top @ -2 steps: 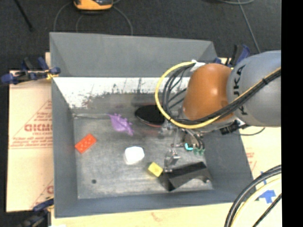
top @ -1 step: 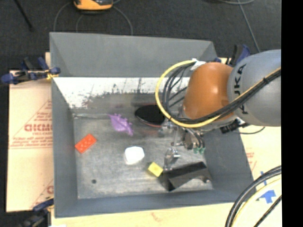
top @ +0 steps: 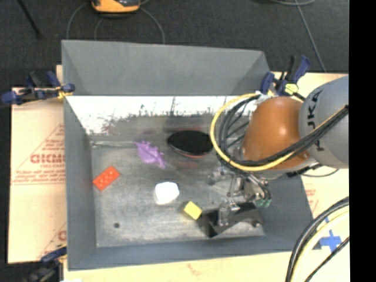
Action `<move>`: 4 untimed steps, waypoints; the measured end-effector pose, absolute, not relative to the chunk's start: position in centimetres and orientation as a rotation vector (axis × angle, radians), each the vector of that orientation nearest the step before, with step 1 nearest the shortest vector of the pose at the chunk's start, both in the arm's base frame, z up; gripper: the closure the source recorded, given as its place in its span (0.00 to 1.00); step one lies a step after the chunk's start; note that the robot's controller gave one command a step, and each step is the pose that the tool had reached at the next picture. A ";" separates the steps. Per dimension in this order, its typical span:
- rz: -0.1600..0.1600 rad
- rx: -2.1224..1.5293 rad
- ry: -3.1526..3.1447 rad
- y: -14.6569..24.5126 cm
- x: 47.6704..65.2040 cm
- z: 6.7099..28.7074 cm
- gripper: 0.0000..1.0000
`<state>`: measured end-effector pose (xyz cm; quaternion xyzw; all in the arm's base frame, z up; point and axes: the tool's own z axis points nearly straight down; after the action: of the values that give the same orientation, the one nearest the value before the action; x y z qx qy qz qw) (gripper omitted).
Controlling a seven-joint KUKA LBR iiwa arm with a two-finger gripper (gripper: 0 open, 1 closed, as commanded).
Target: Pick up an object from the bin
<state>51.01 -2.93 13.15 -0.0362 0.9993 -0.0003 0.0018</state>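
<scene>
In the metal bin's (top: 79,157) lower-right corner the gripper (top: 218,221) hung low, just beside a yellow block (top: 192,210), its opening could not be told, white lump (top: 166,192) lay nearby

Grey bin (top: 79,175), floor scuffed pale with dark streaks. Inside: red-orange brick (top: 106,178), purple toy (top: 150,154), black disc (top: 189,143), white lump (top: 166,192), yellow block (top: 192,210). Wrist cover (top: 273,134) glossy orange-brown, with a yellow cable (top: 214,135).

The gripper (top: 214,223) sits low beside a small yellow block (top: 192,210) (white lump (top: 166,192) nearby).
</scene>
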 end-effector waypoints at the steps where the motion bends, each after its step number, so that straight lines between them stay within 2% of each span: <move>1: -0.001 -0.085 3.140 -5.5 50.5 12.4 0.00; 2: -0.002 -0.264 3.128 -3.5 49.2 12.3 0.00; 3: 0.006 -0.175 3.155 -4.8 49.8 7.6 0.00; 4: 0.023 -0.189 3.156 -5.6 50.1 7.6 1.00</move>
<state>50.13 -5.55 7.60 -0.0598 0.9981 0.0072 -0.0100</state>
